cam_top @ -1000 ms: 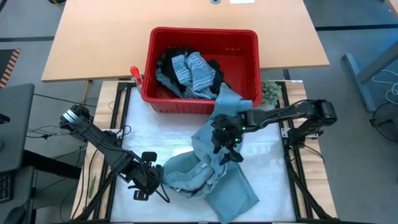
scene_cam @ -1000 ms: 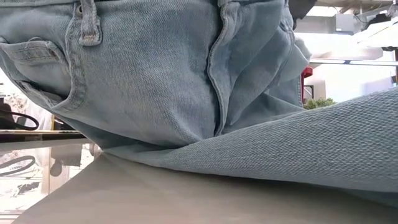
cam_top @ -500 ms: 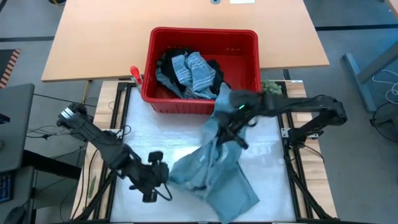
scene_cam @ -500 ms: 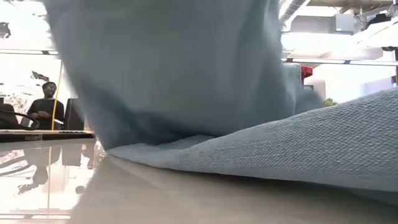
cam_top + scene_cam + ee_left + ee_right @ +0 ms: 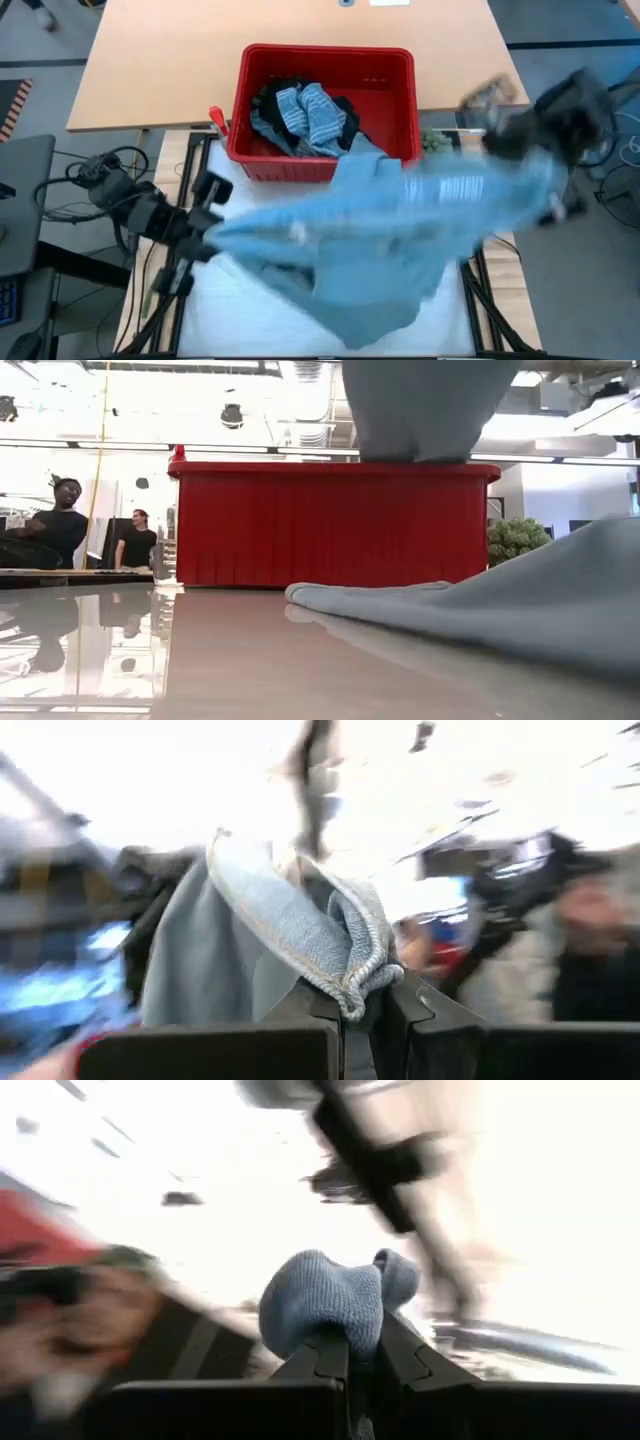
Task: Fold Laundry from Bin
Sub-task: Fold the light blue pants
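Observation:
Light blue jeans [image 5: 380,215] stretch across the white table between my two grippers. My left gripper [image 5: 205,232] is shut on their left end and my right gripper [image 5: 525,155] on their right end, both raised. A lower part of the jeans [image 5: 520,605] lies on the table near the front. The red bin [image 5: 325,110] stands at the far edge, holding striped and black laundry [image 5: 310,115]. A fold of the jeans [image 5: 420,410] hangs over the bin's rim. My left gripper pinches a thick stitched edge of the jeans [image 5: 345,970] between its two fingers; the edge curls over the fingertips in a fold of several layers. The cloth runs off toward the other arm. My right gripper pinches a bunched fold of the jeans [image 5: 325,1305] between its two fingers, and the bunch bulges above the fingertips. The cloth is lifted and drawn out toward the left arm.
A green fuzzy lump [image 5: 433,145] sits by the bin's right corner. A small red-orange tool [image 5: 217,118] lies at the bin's left side. Black frame rails [image 5: 475,290] edge the table. People [image 5: 70,520] sit in the room beyond.
Both grippers have risen fast and tipped upward. My right gripper has taken hold of the jeans and swung up toward the table's right edge; my left has gone up and left. The heaped jeans are drawn out wide between them, mostly lifted, with one part left on the table.

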Tool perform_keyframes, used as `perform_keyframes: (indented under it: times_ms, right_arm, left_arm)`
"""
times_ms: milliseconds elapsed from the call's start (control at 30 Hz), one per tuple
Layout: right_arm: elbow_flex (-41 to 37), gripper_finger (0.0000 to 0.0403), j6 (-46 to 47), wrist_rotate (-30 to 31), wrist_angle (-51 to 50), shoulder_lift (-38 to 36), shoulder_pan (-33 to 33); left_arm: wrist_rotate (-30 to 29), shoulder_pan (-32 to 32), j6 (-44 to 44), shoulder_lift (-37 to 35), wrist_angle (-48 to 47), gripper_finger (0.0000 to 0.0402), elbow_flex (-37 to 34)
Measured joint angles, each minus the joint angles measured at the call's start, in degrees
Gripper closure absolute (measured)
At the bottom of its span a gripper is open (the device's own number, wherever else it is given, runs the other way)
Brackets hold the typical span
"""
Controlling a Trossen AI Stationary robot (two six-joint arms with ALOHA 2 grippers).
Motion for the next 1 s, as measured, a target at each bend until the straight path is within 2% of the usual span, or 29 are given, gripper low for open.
perform_keyframes:
  times_ms: [100, 167, 267, 333, 400, 467, 533, 600, 667, 767, 833, 933, 1000]
  right_arm:
    - [3.5, 0.0366, -7.4, -0.7, -6.3, 4.9, 8.4]
    - [4.3, 0.0366, -13.0, -0.9, -5.6, 7.7, 12.6]
    - [4.5, 0.0366, -28.8, -0.5, -3.2, 9.2, 16.6]
    - [4.5, 0.0366, -36.5, 0.3, -1.8, 9.3, 17.5]
    - [4.5, 0.0366, -38.4, 1.9, 0.5, 9.3, 17.8]
    - [4.1, 0.0366, -38.5, 6.4, 2.1, 8.6, 16.9]
    - [4.2, 0.0366, -37.5, 14.9, 0.4, 7.2, 15.1]
    - [4.4, 0.0366, -34.3, 23.3, -3.6, 5.7, 12.7]
    - [4.5, 0.0366, -28.6, 27.5, -11.4, 4.1, 9.3]
    - [4.5, 0.0366, -18.9, 27.2, -26.4, 2.1, 4.7]
    - [4.4, 0.0366, -16.0, 26.1, -38.0, 1.0, 2.5]
    - [4.3, 0.0366, -15.0, 24.9, -56.2, -1.0, 1.3]
    - [4.0, 0.0366, -12.4, 22.4, -63.6, -2.1, 1.7]
  left_arm:
    - [7.4, -0.6, 0.1, 0.9, -0.2, 0.0398, -0.1]
    - [11.2, -0.9, 0.8, 1.7, 0.4, 0.0398, -0.1]
    - [16.2, -1.5, 4.5, 2.8, 1.0, 0.0398, -0.1]
    - [16.7, -1.7, 6.9, 3.0, 1.6, 0.0399, -0.1]
    - [16.9, -1.8, 9.8, 2.7, 1.9, 0.0399, -0.1]
    - [16.3, -1.8, 12.3, 2.2, 1.8, 0.0398, -0.1]
    - [12.2, -1.9, 13.8, 1.8, 0.6, 0.0397, -0.1]
    - [5.0, -2.0, 14.3, 1.2, -2.0, 0.0396, 0.0]
    - [-2.8, -2.0, 14.3, 0.6, -6.8, 0.0396, 0.0]
    - [-12.0, -1.6, 12.8, 0.3, -15.3, 0.0395, 0.0]
    - [-15.9, -1.3, 9.9, 0.4, -22.1, 0.0395, 0.0]
    - [-18.3, -0.3, 2.1, 0.4, -33.4, 0.0394, 0.0]
    - [-18.6, 1.0, -5.4, 0.9, -40.8, 0.0394, 0.0]
